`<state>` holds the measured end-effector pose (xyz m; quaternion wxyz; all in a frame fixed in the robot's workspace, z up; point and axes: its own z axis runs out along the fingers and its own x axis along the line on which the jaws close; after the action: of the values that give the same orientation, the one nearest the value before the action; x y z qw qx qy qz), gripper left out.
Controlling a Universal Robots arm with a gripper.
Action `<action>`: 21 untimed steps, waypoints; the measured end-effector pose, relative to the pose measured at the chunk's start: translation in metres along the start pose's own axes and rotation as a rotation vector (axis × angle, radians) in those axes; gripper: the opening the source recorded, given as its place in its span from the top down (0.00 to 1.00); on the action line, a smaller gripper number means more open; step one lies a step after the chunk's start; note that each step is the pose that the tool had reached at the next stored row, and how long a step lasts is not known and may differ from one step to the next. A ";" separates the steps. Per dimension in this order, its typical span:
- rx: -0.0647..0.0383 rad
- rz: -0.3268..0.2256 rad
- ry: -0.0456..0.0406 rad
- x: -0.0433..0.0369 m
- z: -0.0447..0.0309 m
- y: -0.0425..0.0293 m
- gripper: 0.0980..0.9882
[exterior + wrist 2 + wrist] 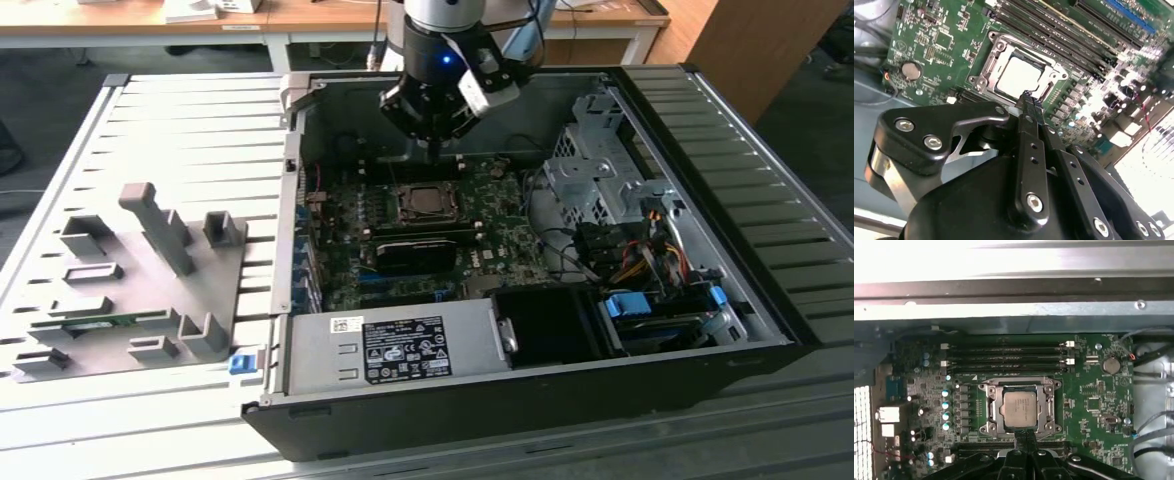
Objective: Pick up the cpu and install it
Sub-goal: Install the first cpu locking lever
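Since the cpu [1019,407] already sits in its socket [1020,406], we judge placement done. Gripper [1026,97] hovers above, fingers closed together, empty.

cpu [1019,408] in socket [992,405], end effector [1025,436] above

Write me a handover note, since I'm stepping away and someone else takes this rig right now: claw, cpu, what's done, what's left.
Claw: fingers together, holding nothing, poised above the socket's edge inside the open computer case.
Cpu: lying flat in the motherboard socket, silver top up, seen in both wrist views.
Done: the cpu is picked and placed in the socket.
Left: whether it is fully seated, and whether the socket's metal frame is latched, cannot be judged from these views; check both.
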<state>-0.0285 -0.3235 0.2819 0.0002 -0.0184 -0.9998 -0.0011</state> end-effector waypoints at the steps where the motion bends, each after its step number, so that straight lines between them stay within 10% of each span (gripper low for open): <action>1: 0.000 0.000 -0.0001 0.0010 0.0002 -0.0001 0.99; 21: 0.000 -0.014 0.0001 0.0542 0.0120 0.0031 0.99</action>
<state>-0.0826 -0.3184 0.2699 0.0003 -0.0115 -0.9999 -0.0012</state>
